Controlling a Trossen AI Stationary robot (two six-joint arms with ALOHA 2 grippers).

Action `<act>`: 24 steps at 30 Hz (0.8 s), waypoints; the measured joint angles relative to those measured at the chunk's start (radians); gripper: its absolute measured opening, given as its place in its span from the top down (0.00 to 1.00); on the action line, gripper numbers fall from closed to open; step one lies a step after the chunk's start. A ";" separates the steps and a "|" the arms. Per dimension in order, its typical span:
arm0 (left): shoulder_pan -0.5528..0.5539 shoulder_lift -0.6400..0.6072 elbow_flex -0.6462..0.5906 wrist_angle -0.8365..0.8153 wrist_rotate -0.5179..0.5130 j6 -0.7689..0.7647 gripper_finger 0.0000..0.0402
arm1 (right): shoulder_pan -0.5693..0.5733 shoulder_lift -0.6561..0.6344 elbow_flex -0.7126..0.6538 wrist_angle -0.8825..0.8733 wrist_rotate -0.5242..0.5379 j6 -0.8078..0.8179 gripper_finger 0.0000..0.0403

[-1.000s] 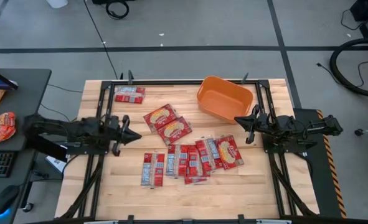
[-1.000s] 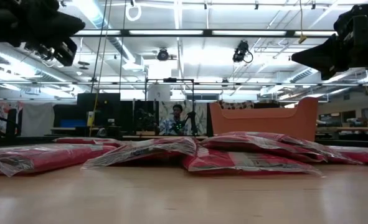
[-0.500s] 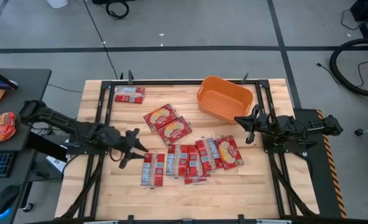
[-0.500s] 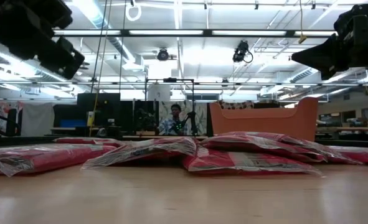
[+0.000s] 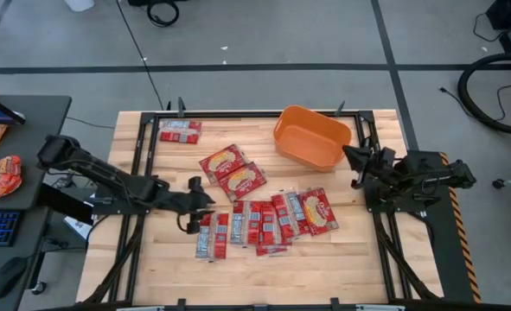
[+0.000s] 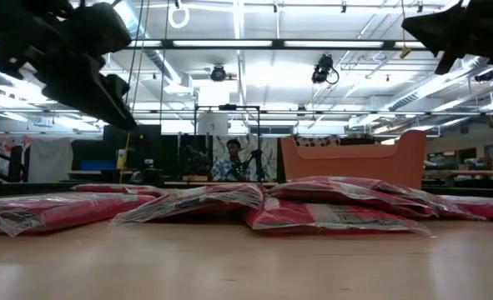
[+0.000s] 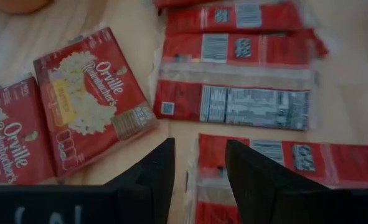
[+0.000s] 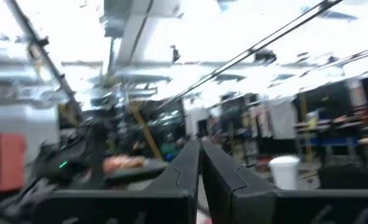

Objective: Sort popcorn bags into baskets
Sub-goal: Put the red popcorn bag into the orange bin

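The left gripper hangs over the wooden tabletop with its jaws parted and nothing between them. In the left wrist view the two dark fingers straddle the near end of one red popcorn bag, which lies flat directly ahead of and below the jaws, at the edge of a row of packets laid side by side. Just to one side of the jaws lie two wider bags with cream-yellow centres, and one more packet sits well apart near the far corner. The orange basket stands well beyond the jaws, across the row, and looks empty.

The right gripper waits raised just beside the basket, its jaws shut on nothing.

My reading is that the step in hand is the reach for a first bag, with the grasp not yet made. The next move likely calls for lowering the open jaws onto the end packet, closing across its narrow width or pinching its edge, since these flat, slippery wrappers offer little to grip. Neighbouring packets lie close to it, so one may drag along.
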 joint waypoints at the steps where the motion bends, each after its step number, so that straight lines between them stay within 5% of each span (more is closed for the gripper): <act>1: 0.006 0.031 0.018 0.002 0.000 0.000 0.63 | 0.000 0.000 0.000 0.007 0.005 -0.002 0.94; 9: 0.041 0.246 0.125 0.002 -0.057 0.180 0.62 | -0.001 0.073 0.000 0.003 -0.093 0.028 0.94; 17: 0.052 0.385 0.186 -0.020 -0.141 0.518 0.46 | -0.001 0.245 0.000 0.044 -0.073 0.139 0.94; 24: 0.060 0.468 0.187 -0.012 -0.316 0.731 0.47 | 0.002 0.399 0.000 0.156 -0.096 0.176 0.94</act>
